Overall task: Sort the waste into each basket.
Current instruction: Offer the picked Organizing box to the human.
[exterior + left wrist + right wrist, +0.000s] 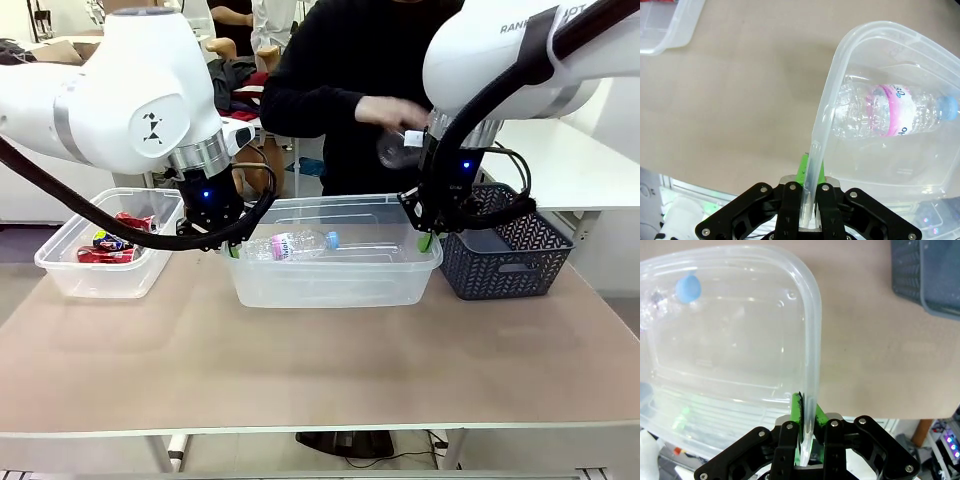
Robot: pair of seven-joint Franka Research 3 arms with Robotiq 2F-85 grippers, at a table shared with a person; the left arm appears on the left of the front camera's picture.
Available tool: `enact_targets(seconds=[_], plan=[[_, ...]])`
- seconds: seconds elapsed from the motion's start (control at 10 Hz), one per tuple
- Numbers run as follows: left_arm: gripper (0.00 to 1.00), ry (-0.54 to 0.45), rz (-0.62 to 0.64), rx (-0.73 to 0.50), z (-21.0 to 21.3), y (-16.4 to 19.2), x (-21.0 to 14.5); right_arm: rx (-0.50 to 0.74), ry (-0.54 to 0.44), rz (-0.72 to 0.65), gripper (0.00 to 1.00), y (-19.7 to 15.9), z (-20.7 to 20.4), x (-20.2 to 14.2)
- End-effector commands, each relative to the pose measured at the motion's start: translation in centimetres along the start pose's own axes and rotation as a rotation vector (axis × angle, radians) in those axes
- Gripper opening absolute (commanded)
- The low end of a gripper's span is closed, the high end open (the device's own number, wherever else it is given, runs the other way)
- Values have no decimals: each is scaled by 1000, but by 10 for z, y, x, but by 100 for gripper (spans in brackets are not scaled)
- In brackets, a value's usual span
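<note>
Both fingers pinch the tub rims; bottle lies sideways, cap seemingly rightward.

A beige table with a pale front edge fills the foreground, on white legs. Below it, cables lie on the floor. Behind the right side stands a white table. At far left a white counter runs along the back, with a cardboard box on it. The light is even and bright.
</note>
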State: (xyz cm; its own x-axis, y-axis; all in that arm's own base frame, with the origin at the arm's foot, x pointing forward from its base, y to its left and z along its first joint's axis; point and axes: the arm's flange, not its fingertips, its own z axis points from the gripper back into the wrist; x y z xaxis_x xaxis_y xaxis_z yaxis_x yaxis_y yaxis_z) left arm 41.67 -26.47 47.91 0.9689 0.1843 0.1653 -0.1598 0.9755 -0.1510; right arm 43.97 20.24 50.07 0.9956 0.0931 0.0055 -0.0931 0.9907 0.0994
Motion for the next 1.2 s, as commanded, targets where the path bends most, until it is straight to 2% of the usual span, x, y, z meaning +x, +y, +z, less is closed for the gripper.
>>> enact_targets(seconds=[0.0,1.1], plan=[[0,-13,16,-1,1,7,2,4,4,24,0,2,4,0],[0,-13,16,-1,1,7,2,4,4,24,0,2,4,0]])
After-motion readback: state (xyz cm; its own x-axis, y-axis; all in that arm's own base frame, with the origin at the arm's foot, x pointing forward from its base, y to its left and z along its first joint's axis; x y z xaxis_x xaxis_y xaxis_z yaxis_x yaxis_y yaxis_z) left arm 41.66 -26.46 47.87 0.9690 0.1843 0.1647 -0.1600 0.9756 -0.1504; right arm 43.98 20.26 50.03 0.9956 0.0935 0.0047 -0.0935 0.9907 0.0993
